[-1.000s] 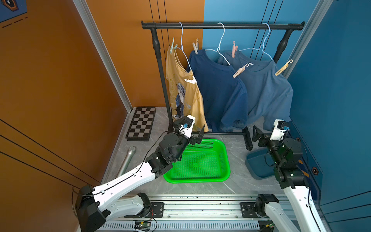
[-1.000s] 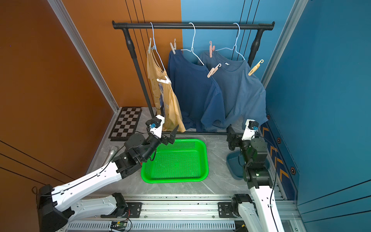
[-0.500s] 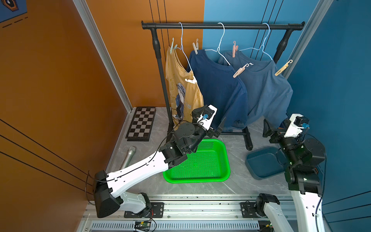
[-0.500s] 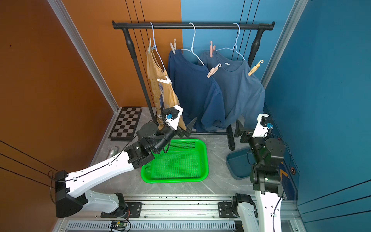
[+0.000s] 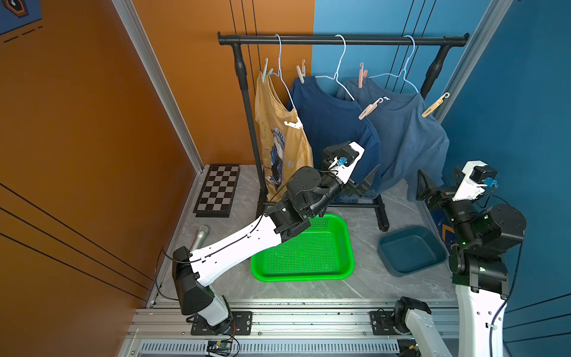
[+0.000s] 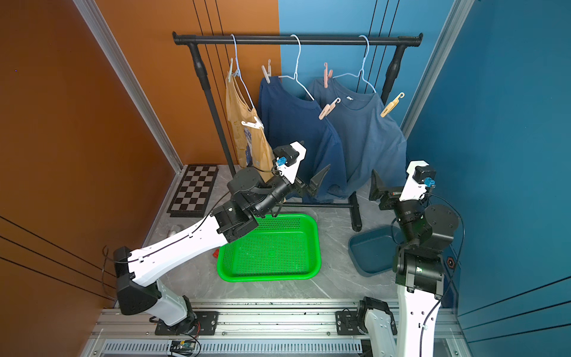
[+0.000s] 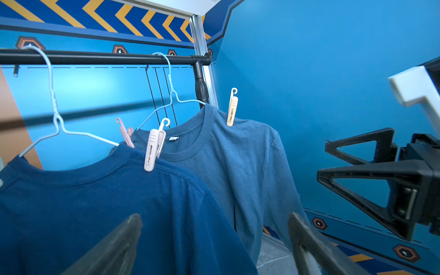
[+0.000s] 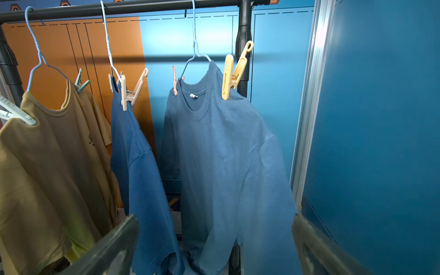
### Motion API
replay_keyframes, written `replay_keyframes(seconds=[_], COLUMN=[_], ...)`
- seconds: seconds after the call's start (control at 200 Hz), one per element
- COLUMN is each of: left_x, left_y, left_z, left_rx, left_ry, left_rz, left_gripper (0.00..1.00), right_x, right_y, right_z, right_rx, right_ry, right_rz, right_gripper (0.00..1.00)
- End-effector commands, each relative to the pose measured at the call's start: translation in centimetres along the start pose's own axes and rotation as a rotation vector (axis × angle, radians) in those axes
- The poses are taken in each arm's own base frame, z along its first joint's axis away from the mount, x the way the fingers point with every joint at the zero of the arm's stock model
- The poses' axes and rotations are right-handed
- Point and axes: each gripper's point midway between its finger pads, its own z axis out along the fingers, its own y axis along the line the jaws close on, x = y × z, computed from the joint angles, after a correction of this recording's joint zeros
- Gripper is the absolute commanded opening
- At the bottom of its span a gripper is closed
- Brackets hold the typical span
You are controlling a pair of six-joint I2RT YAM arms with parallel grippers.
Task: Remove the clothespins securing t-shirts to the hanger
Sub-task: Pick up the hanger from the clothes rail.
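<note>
Left fingers [image 5: 372,178] spread wide, nothing held. They are rising in front of the navy t-shirt [image 5: 333,129], aimed up toward the pinkish clothespin [image 5: 369,108] on its near shoulder, judged the likely first pick. Right fingers [image 5: 422,185] likewise spread and empty, held in front of the lower part of the slate-blue t-shirt [image 5: 408,136], whose yellow clothespin [image 5: 435,105] is clipped on that side. None removed yet: six clothespins are counted, two per shirt incl. the mustard t-shirt [image 5: 278,123], one at each shoulder so fabric is kept from sliding off the wire hangers [image 7: 55,104]. Green basket [image 5: 299,276] and blue bin [image 5: 411,252] are set on the counter [image 5: 364,228] under the rail [image 5: 340,39], presumably as drop points.
</note>
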Motion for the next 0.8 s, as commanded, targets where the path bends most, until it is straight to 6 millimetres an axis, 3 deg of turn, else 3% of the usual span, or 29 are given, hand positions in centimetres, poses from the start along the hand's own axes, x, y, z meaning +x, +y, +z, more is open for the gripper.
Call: replay_keyframes(seconds=[0.0, 0.38, 0.556, 0.796], left_x=[-2.0, -2.5, -3.9, -4.2], left_y=[0.2, 4.7, 6.5, 8.1], left_z=[1.1, 5.3, 7.1, 9.2], left_rx=[0.023, 0.016, 0.038, 0.02], left_ry=[-0.063, -0.096, -0.164, -0.201], left_rz=[0.023, -0.044, -0.1, -0.107], left_gripper=[0.98, 0.98, 0.98, 0.98], right_x=[-3.5, -5.6, -6.5, -6.3], right_y=[0.2, -1.0, -2.3, -3.8], right_z=[-0.1, 3.8, 5.5, 7.4], right_rx=[-0.011, -0.051, -0.079, -0.135], right_ry=[-0.09, -0.046, -0.039, -0.011], right_rz=[-0.06, -0.114, -0.099, -0.079], right_gripper=[1.0, 1.0, 1.0, 1.0])
